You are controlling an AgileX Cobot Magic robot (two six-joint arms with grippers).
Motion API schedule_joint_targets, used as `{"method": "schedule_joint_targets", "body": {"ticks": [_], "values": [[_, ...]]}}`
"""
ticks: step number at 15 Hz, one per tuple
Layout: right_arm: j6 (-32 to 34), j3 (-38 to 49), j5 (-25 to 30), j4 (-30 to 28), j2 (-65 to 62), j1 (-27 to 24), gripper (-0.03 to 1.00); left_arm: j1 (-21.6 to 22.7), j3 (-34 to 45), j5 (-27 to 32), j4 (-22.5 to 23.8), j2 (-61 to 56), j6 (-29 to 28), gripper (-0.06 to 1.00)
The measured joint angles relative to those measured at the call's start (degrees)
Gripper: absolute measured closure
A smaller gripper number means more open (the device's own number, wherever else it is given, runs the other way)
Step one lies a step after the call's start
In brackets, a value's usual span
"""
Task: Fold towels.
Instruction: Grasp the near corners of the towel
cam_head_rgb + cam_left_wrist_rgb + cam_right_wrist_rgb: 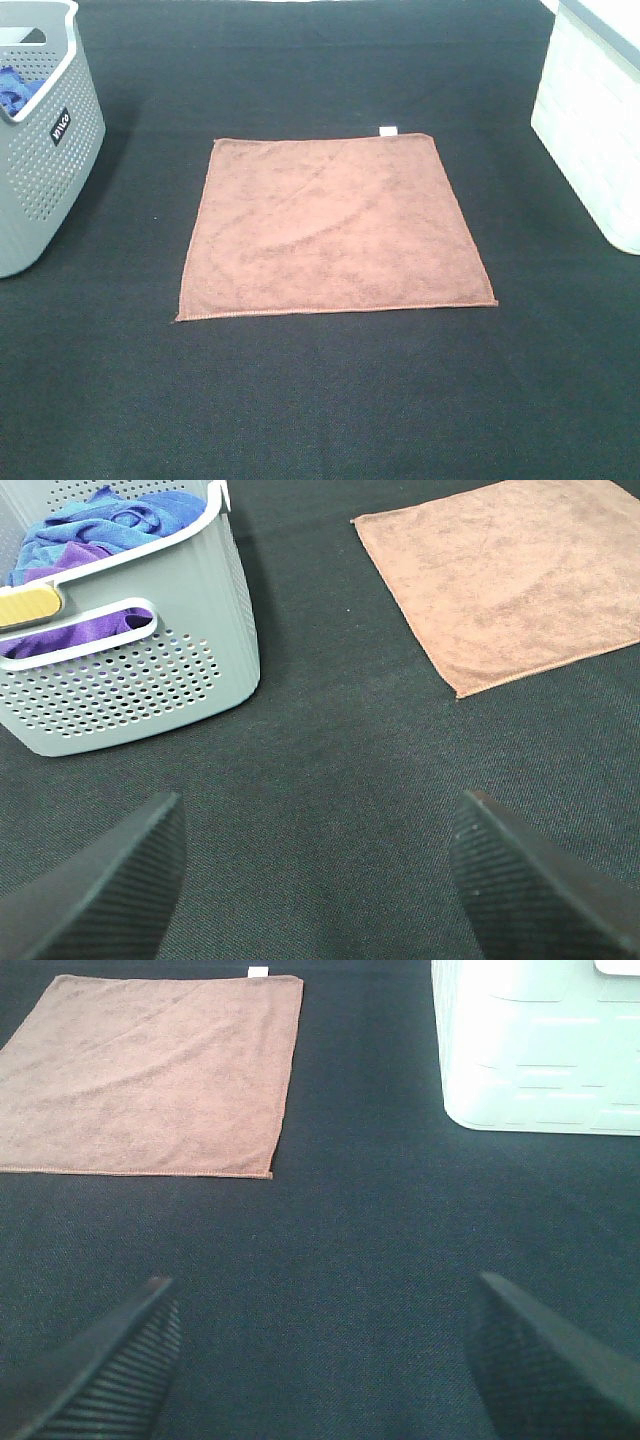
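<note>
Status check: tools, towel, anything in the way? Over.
Left tool open, empty. Right tool open, empty. Towel flat, unfolded, untouched. Grey basket and white bin off to the sides, path clear.

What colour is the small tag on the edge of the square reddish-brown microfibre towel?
White; the small tag shows best in the right wrist view.

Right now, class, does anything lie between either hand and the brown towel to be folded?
Nothing visible does. Only black mat separates the left hand and the right hand from the towel. The grey basket stands to the left, the white basket to the right, both off those paths.
</note>
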Motion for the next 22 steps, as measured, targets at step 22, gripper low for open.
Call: {"method": "schedule_joint_targets", "body": {"ticks": [22], "values": [[0.0,0.0,0.0,0.0,0.0,0.0,0.23,0.0,0.0,0.0,0.0,0.0,0.0,0.23]]}}
